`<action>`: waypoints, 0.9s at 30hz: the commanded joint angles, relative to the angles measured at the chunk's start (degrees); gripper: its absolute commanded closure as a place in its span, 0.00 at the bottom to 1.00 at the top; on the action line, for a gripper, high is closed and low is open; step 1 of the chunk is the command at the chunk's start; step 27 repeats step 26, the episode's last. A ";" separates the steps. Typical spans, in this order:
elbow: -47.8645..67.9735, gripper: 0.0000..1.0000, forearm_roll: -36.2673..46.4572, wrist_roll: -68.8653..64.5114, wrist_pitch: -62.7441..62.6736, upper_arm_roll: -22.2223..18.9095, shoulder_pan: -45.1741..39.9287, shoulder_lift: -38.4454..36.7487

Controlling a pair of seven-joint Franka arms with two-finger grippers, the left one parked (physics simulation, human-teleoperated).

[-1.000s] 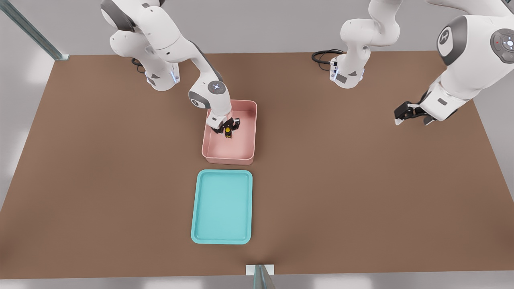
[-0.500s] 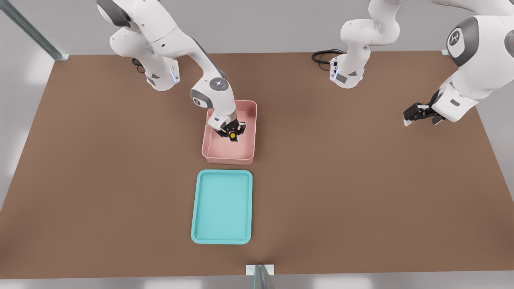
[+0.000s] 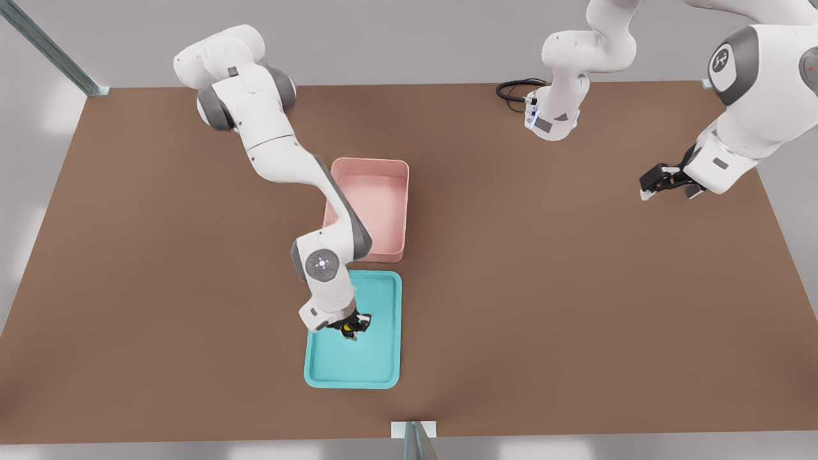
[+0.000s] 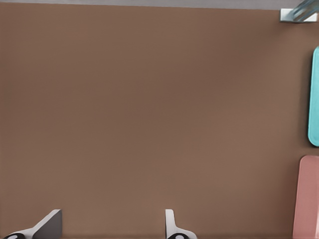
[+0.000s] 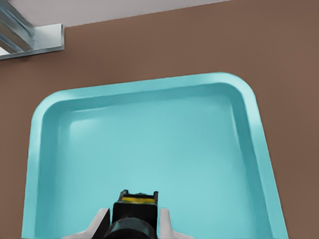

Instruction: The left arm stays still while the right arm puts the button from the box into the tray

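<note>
My working gripper (image 3: pixel 349 328) hangs over the middle of the turquoise tray (image 3: pixel 377 364), shut on the small black button (image 3: pixel 347 330) with its yellow cap. In the right wrist view the button (image 5: pixel 134 211) sits between the pale fingertips (image 5: pixel 164 221), with the tray's floor (image 5: pixel 164 144) spread beneath it. I cannot tell whether the button touches the tray floor. The pale pink box (image 3: pixel 383 211) stands just behind the tray, with nothing visible inside it; my arm crosses its near left corner.
The brown table (image 3: pixel 575 306) stretches wide on both sides of the tray and box. A metal bracket (image 3: pixel 414 431) sits at the table's near edge, close in front of the tray. A black cable (image 3: pixel 514 89) coils at the back.
My gripper has lifted the button out of the pink box and carried it toward the camera to over the turquoise tray. The box now shows nothing inside.
</note>
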 commanded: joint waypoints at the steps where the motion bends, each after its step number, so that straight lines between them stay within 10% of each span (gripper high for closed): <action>1: 1.71 0.00 4.78 -36.57 -0.81 -0.20 -0.56 1.26; 5: 12.61 0.00 11.20 -34.37 -25.94 -4.94 -0.91 -6.03; 7: 12.08 0.00 -0.75 -34.72 -42.03 -5.65 -0.03 -16.49; 9: 6.64 0.00 -16.12 -34.29 -50.73 26.34 -28.59 -24.31; 10: -20.58 0.00 -14.56 -29.89 -42.32 26.26 -33.77 -45.39; 11: -23.61 0.00 -12.18 -26.91 -40.80 26.08 -36.33 -49.02; 16: -12.35 0.00 -13.76 -26.64 -48.10 24.41 -40.90 -48.31; 17: -11.48 0.00 -8.40 -31.29 -49.50 7.90 -31.06 -49.10; 19: -8.66 0.00 -10.51 -31.65 -45.20 16.15 -34.49 -43.65; 27: -7.78 0.00 -10.86 -31.30 -45.46 15.97 -33.78 -43.48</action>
